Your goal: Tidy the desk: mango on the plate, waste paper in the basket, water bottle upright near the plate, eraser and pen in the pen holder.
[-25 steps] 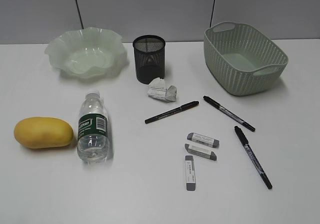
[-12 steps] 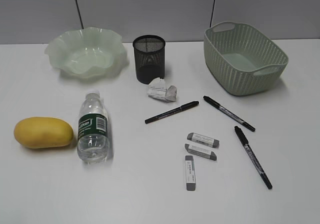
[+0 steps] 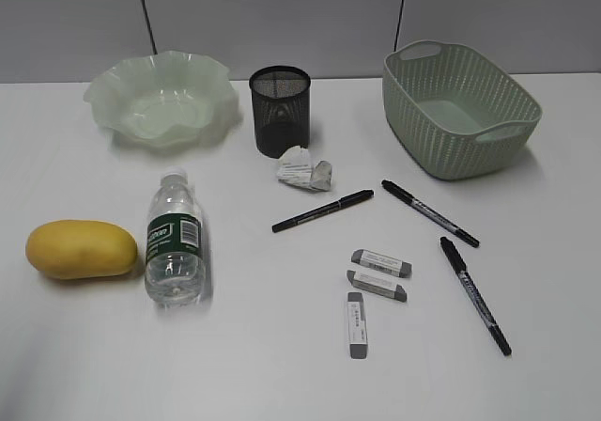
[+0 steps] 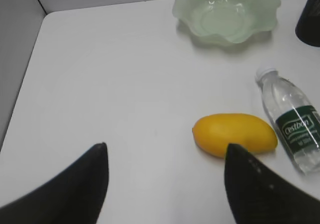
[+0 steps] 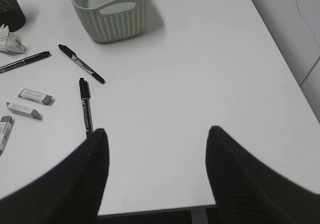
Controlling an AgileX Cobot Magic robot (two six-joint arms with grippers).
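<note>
Mango [image 4: 235, 134] comes first by my reading, since it lies closest to the left end effector [image 4: 165, 176], whose two dark fingers stand spread apart with nothing between them. In the left wrist view the fruit sits just ahead and to the right of the gap, partly behind the right finger [image 4: 260, 184], its long axis running across the view, roughly crosswise to the reach. The bottle [image 4: 292, 121] lies on its side just beside the mango, cap pointing toward the plate [image 4: 226, 11] at the far edge of the table [image 4: 110, 84]. The right end effector [image 5: 156, 171] is likewise spread and empty, hanging over bare table; the nearest pen [image 5: 85, 106] lies ahead to its left, with two more pens, three erasers [image 5: 35, 96], the paper [image 5: 10, 41] and the basket [image 5: 107, 4] farther out. The holder [image 3: 280, 111] stands between plate and basket, paper touching its foot or nearly so. Nothing is yet tidied; the left arm is plainly the nearer one for the mango.
</note>
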